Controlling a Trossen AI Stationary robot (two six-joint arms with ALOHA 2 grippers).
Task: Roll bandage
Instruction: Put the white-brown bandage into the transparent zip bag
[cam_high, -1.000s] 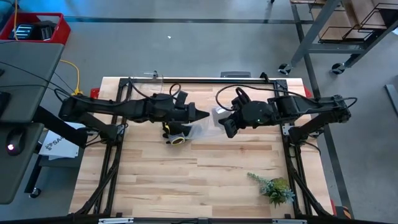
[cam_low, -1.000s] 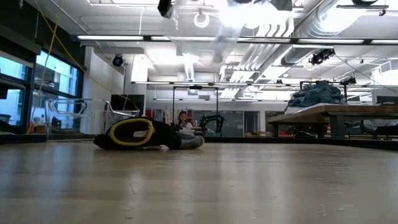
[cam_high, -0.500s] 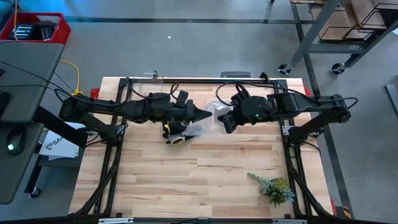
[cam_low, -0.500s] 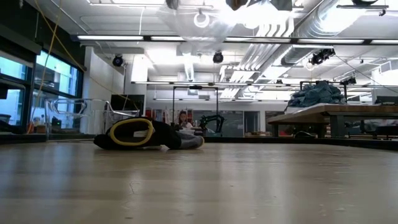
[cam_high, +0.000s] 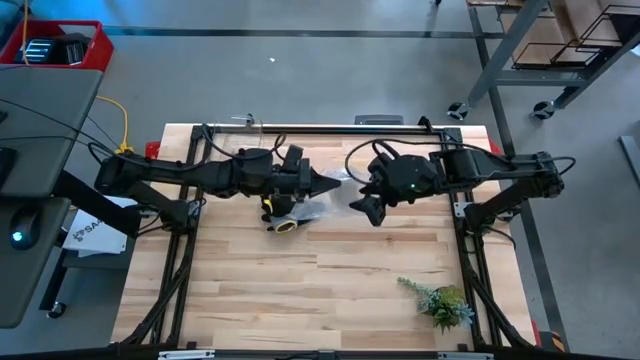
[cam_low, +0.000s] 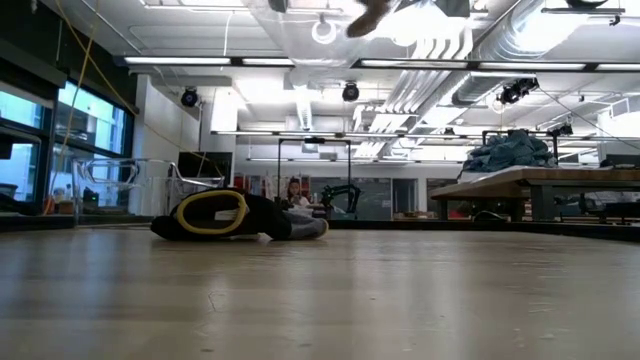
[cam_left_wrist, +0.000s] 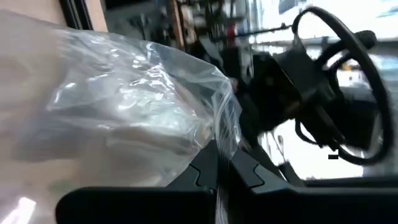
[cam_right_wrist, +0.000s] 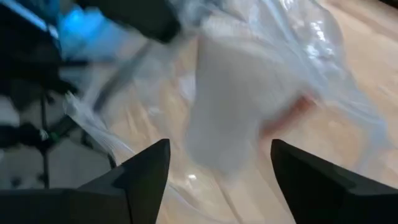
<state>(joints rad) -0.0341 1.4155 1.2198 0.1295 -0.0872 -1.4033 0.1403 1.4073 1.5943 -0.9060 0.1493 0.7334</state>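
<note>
Two grippers hung above the worktop (cam_high: 330, 270). The left gripper (cam_left_wrist: 221, 171) was pinched on the clear plastic bag (cam_left_wrist: 124, 106). The right gripper (cam_right_wrist: 217, 168) had its fingers wide apart, holding nothing. The bandage (cam_right_wrist: 227, 106) was inside the bag, so I think it must come out first. No writing could be read.

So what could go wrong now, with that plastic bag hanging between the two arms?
The left gripper is shut on just a thin edge of the clear plastic bag, so the bag could slip free and drop. The right gripper is open with the bag and a white bundle inside it in front, so closing could catch only plastic. The glove lies on the table right below, where a dropped bag could land.
</note>
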